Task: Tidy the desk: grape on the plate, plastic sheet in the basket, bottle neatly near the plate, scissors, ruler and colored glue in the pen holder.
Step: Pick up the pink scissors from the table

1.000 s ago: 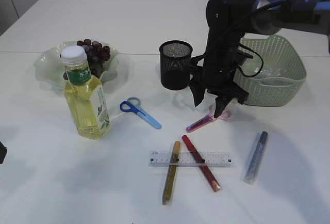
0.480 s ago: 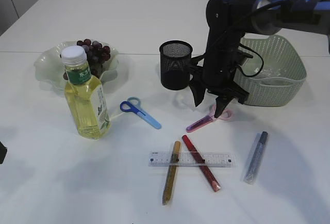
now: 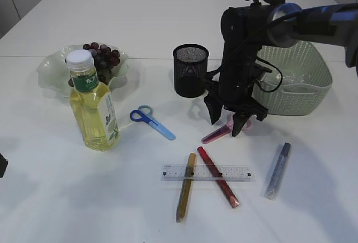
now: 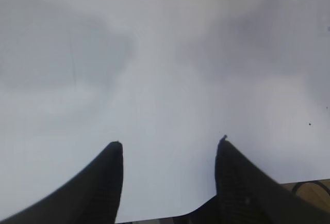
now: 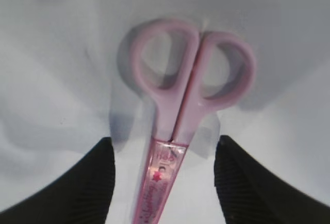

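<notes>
1. While my right pincer (image 3: 227,124) hangs over the pink scissors (image 3: 224,131), its jaws stand wide, one finger on each side of them and holding nothing.
2. From my right wrist, the pink scissors (image 5: 183,105) lie flat on the table (image 5: 46,79) between my fingertips (image 5: 87,182), loops pointing away from me, the blade sheath running back under the wrist.
3. Whether my fingers touch the table I cannot tell; they do not touch the scissors.
4. My left pincer (image 4: 169,149) is also spread wide, with only bare table (image 4: 165,53) under it; it holds nothing.
5. Just behind my right arm stands the black mesh holder (image 3: 190,69), upright, and the green basket (image 3: 302,80) sits to its right.
6. The blue scissors (image 3: 152,121) lie well left of my right pincer, near the bottle (image 3: 92,103), which stands upright in front of the plate (image 3: 53,69) with the grapes (image 3: 102,58) on it.
7. Nearer the front edge lies the clear ruler (image 3: 207,172), with a gold glue stick (image 3: 185,194) and a red one (image 3: 218,177) crossing it.
8. A silver glue stick (image 3: 278,170) lies apart to the right.
</notes>
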Robot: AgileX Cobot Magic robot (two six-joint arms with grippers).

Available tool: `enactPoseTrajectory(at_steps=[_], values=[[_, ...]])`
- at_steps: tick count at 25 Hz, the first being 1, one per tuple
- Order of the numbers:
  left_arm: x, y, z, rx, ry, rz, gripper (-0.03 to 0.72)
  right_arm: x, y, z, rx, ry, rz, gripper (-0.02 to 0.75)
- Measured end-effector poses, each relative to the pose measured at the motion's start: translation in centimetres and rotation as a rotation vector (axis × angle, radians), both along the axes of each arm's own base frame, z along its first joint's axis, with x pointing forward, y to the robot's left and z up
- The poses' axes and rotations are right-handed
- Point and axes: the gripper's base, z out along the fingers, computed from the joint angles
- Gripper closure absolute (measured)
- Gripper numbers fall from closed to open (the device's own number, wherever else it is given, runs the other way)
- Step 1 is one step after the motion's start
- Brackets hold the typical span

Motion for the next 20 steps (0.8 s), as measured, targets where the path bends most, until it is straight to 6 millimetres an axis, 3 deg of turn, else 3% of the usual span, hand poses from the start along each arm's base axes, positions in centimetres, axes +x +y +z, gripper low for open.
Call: enactPoseTrajectory(at_steps=[20], values=[[0.0,0.0,0.0,0.0,0.0,0.0,0.272,0.02,-0.11,-0.1,-0.014,0.001,-0.031,0.26]])
